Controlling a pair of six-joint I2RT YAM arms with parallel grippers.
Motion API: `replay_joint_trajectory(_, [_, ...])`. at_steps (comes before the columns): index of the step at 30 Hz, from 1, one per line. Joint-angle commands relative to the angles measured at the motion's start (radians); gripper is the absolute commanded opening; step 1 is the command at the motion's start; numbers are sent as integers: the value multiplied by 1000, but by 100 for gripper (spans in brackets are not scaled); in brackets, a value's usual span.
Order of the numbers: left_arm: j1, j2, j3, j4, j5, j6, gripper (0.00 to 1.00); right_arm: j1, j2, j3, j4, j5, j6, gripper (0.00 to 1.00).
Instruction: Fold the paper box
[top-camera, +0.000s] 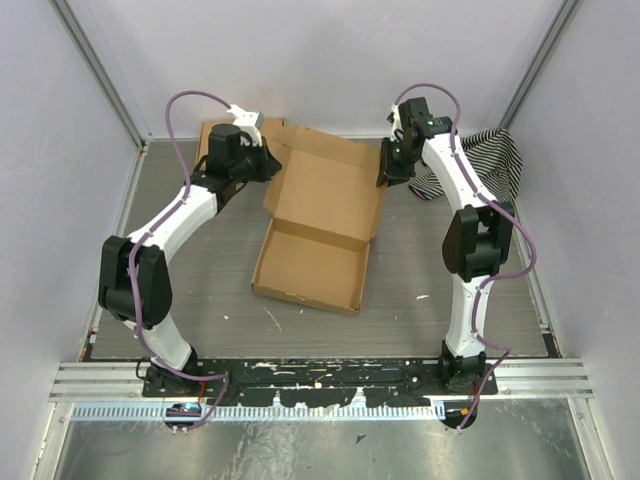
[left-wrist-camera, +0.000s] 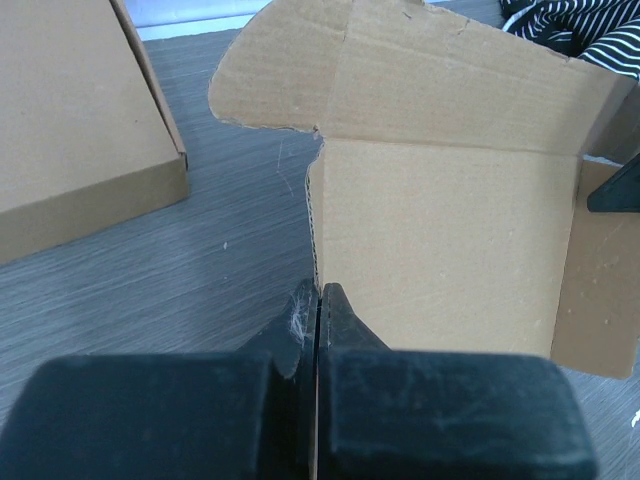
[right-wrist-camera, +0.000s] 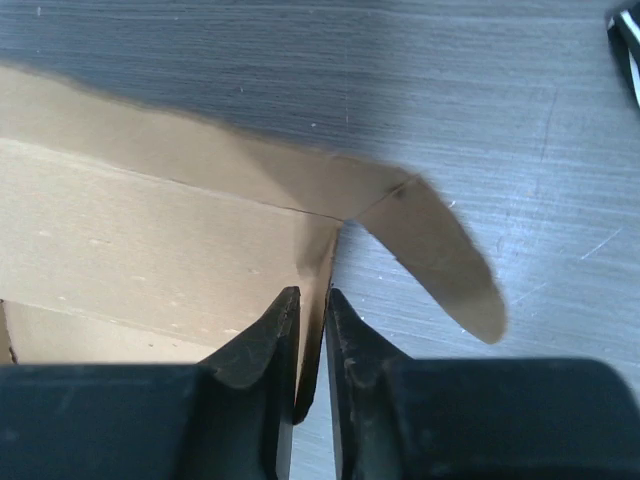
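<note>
The paper box (top-camera: 310, 265), a large plain brown corrugated cardboard mailer, lies mid-way across the grey wood-grain table (top-camera: 200, 290). Its long axis runs away from my bases, with the shallow tray nearest and the lid rising beyond. That lid stands between my hands. My left gripper (left-wrist-camera: 318, 300) is clenched on the lid's left edge and my right gripper (right-wrist-camera: 312, 305) on its right flap. The right one is a little nearer and lower, so I judge the lid swings toward me.

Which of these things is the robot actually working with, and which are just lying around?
Part of the job:
- the paper box, lying half open
- the left gripper and right gripper, each pinching one side edge of it

Just lying about:
- the smaller box, back left
- the striped cloth, back right
</note>
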Motion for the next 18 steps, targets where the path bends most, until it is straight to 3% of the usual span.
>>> replay_joint_trajectory(1, [-1, -50, -1, 47, 32, 13, 0, 4, -36, 15, -50, 8, 4, 14])
replay_joint_trajectory(4, [-2, -47, 21, 17, 36, 7, 1, 4, -40, 2, -54, 52, 19, 4])
replay_joint_trajectory(6, [-2, -42, 50, -31, 33, 8, 6, 5, -49, 4, -43, 99, 24, 1])
replay_joint_trajectory(9, [-1, -50, 86, -108, 4, 22, 29, 6, -92, -4, 24, 158, 24, 1])
replay_joint_trajectory(10, [-1, -57, 96, -133, -15, 29, 44, 7, -113, -11, 54, 171, 24, 1])
replay_joint_trajectory(13, [1, -76, 136, -229, -90, 61, 70, 11, -183, -58, 161, 196, 7, 1])
replay_joint_trajectory(15, [10, -85, 167, -290, -129, 74, 76, 14, -228, -81, 228, 205, -11, 1])
replay_joint_trajectory(18, [41, -82, 229, -400, -138, 74, 78, 19, -269, -112, 295, 197, -59, 1])
